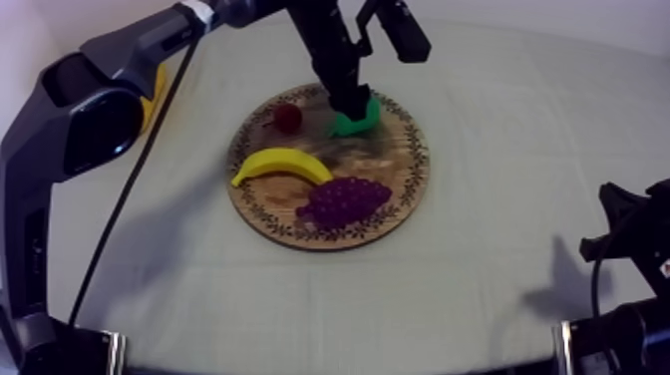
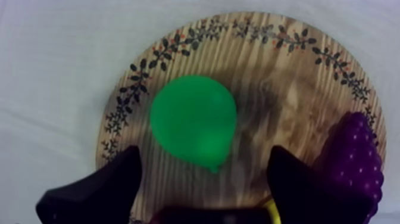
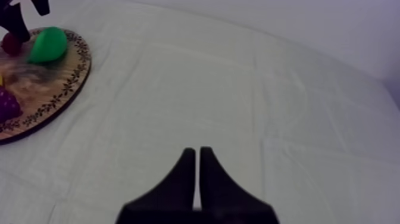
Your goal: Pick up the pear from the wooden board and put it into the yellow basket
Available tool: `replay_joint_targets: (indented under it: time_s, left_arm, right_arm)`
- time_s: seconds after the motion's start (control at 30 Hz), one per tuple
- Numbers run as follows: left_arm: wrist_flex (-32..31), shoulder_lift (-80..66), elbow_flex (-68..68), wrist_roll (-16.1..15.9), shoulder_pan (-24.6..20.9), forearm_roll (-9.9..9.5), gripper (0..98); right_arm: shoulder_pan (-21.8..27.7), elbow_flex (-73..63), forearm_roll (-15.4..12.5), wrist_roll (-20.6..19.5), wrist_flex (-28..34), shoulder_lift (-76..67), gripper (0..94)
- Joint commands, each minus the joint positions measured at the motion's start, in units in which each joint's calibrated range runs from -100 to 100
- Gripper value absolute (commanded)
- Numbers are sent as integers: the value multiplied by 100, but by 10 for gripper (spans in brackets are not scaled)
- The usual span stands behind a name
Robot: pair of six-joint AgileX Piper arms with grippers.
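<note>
As the left arm (image 1: 130, 50) stoops, spread fingers (image 2: 98, 190) flank the pear (image 2: 193, 125).

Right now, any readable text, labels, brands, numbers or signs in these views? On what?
None to read. The wooden board bears only a leafy pattern round its rim, no letters. The pear, banana, grapes, small red fruit and cloth show no markings.

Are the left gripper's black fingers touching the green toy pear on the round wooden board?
Apart. In the left wrist view the open left gripper straddles the green pear, with bare wooden board showing between it and each finger.
</note>
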Motion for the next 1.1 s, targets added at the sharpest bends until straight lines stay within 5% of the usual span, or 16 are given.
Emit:
replay_joint_targets:
  time_s: [0.0, 0.63, 1.07]
  left_arm:
    - [35, 166, -140, 5, 2, 25, 799]
    - [375, 1383, -1530, 129, 50, 190, 829]
    - [396, 1429, -1451, 309, -13, 163, 660]
  right_arm:
    - [-1, 0, -1, -4, 1, -2, 4]
    - [-1, 0, -1, -4, 1, -2, 4]
    - [-1, 0, -1, -4, 1, -2, 4]
